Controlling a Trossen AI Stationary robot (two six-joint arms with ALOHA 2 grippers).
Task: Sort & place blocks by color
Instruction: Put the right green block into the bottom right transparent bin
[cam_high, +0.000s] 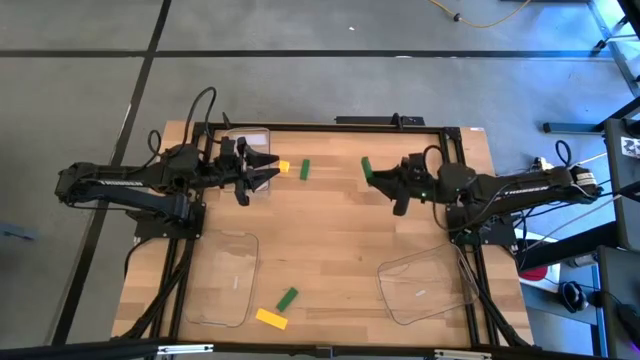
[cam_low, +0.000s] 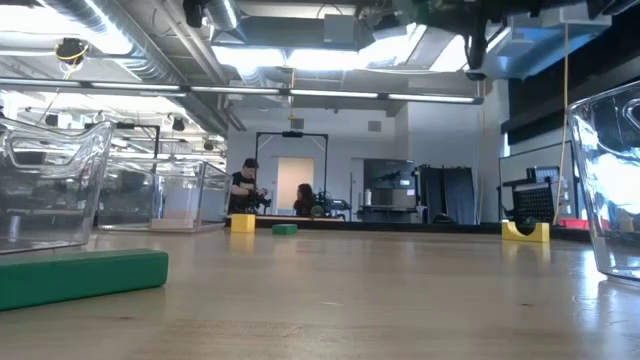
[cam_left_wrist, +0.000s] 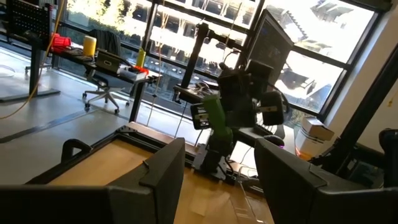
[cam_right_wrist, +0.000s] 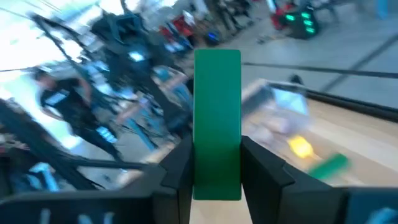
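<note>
A green block (cam_right_wrist: 216, 106) hangs high over the table's middle, with my right gripper (cam_high: 378, 177) shut on it; the left wrist view shows this green block (cam_left_wrist: 214, 118) from the other side. My left gripper (cam_high: 268, 172) hovers open at the far left, holding nothing, its fingers pointing toward the right arm. Just beyond it, a yellow block (cam_high: 284, 167) and a green block (cam_high: 305, 169) lie flat on the wooden table. Another green block (cam_high: 288, 298) and a yellow block (cam_high: 271, 318) lie near the front edge. My right gripper pinches the green block between its two fingers (cam_right_wrist: 177, 168), which press on the block's two long narrow sides near its lower end (cam_right_wrist: 216, 177). The fingers point level, toward the table's left. The block stands roughly upright, reaching well above the fingers, lifted clear of the table.
Clear plastic trays stand on the table: one at the far left (cam_high: 250, 138) under my left arm, one at the near left (cam_high: 225, 275), one at the near right (cam_high: 425, 290). Bare wood lies between them. People sit in the room beyond the table (cam_low: 245, 185).
</note>
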